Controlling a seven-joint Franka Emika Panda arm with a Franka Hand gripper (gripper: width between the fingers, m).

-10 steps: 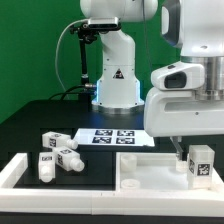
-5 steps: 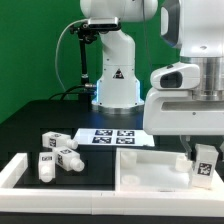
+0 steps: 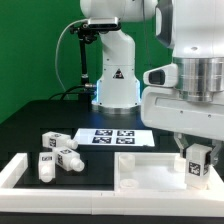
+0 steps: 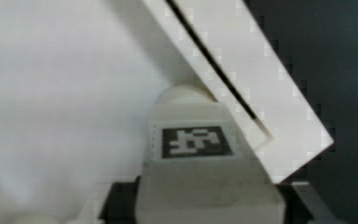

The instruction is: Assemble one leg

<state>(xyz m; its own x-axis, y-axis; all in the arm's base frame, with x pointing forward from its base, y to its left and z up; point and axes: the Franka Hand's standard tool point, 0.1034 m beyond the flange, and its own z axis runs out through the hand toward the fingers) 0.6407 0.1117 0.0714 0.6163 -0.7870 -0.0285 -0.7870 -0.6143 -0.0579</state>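
Gripper (image 3: 197, 160) closed on the leg (image 3: 198, 163) — held upright over the flat white panel (image 3: 150, 172), at the exterior view's right | spare legs (image 3: 58, 156) lay near the marker board (image 3: 115, 138) | wrist view: leg's tag between the fingers (image 4: 130, 205).

Green backdrop (image 3: 35, 45) across far side. Black tabletop (image 3: 30, 125) below. White rail (image 3: 15, 172) along near edge. Light even, soft, no strong shadows.
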